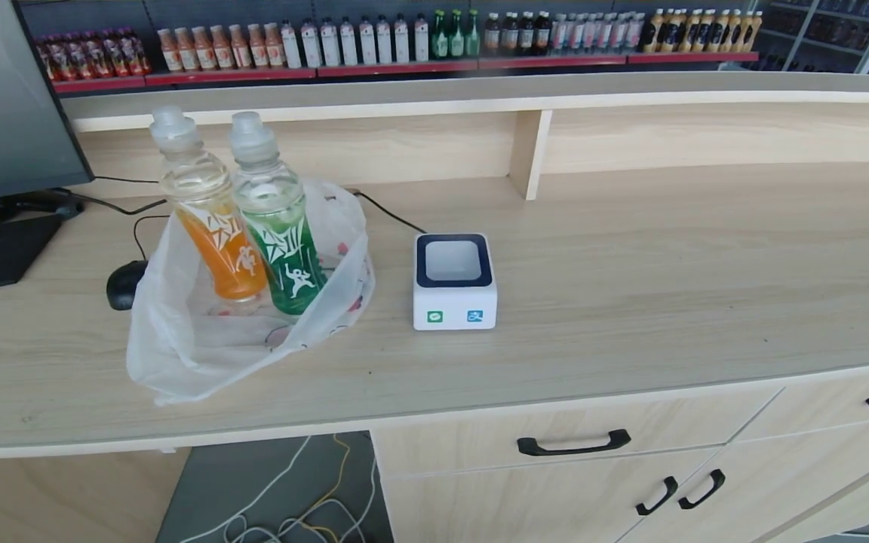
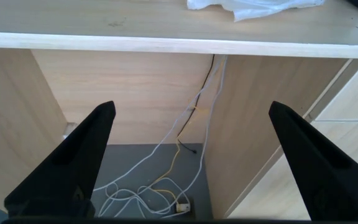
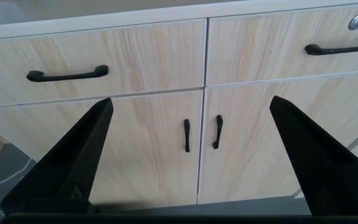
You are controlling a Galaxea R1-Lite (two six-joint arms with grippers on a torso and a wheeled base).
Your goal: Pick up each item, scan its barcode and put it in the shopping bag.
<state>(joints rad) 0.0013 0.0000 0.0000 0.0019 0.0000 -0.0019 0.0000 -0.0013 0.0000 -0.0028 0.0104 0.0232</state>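
Left wrist view: the left jaws hang wide and empty higher than the tabletop (image 2: 104,28), the right jaws likewise before the cupboard doors (image 3: 135,143), apparently parked clear. Up top, the orange bottle (image 1: 219,241) and green bottle (image 1: 284,249) stand upright in the shopping bag (image 1: 170,339) beside the scanner (image 1: 455,280), suggesting every item is bagged.

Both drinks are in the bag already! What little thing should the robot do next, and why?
Probably just rest: leave the left gripper and right gripper open, higher than the counter. The orange bottle and green bottle already stand in the shopping bag, and the scanner has no other item near it to scan, so the job looks done.
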